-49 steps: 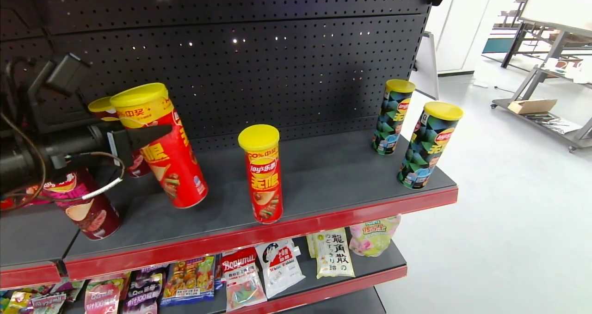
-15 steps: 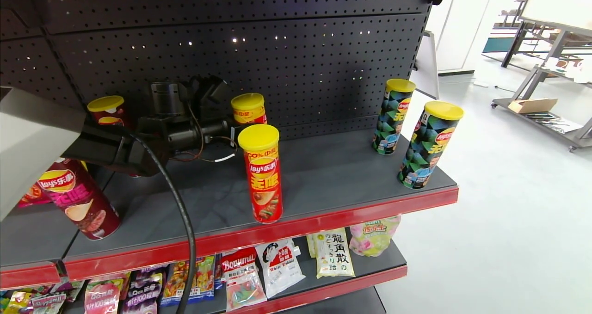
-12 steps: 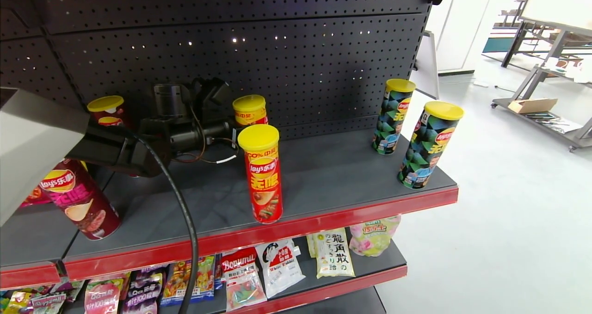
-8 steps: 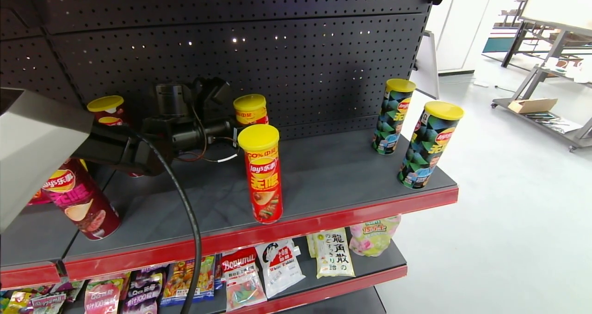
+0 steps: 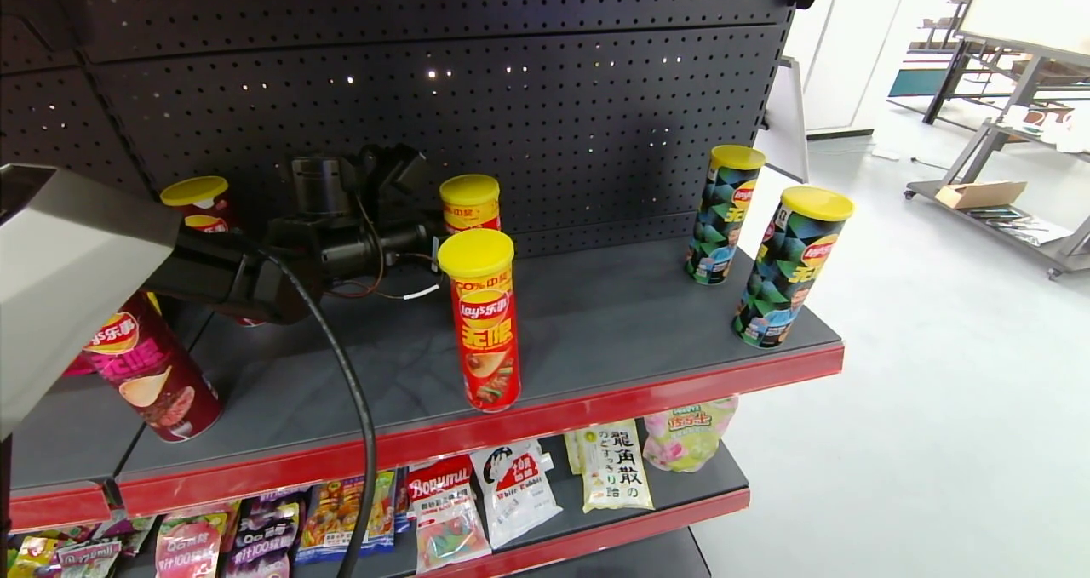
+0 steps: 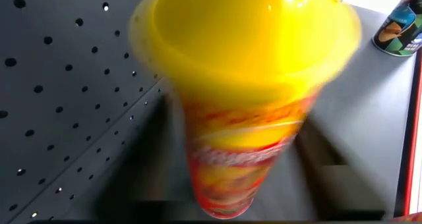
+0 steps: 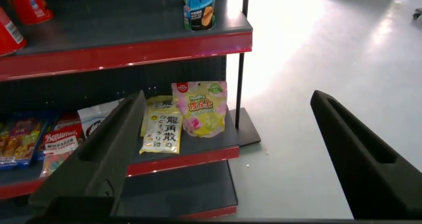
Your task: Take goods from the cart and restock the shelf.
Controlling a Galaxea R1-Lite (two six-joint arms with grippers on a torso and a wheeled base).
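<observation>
A red chip can [image 5: 469,203] stands upright between the left gripper's [image 5: 423,236] opening jaws at the back of the shelf [image 5: 613,323], behind a second red can [image 5: 484,323]; release is under way. The right gripper's [image 7: 227,99] jaws are spread wide, empty. Seconds earlier, the can was carried tilted near the shelf's left front.

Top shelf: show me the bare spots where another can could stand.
Widest bare patch: between the front red can and the green cans. Another lies along the front edge between the maroon can and that red can. Crowded: back left, where the left tool is releasing the back can.
</observation>
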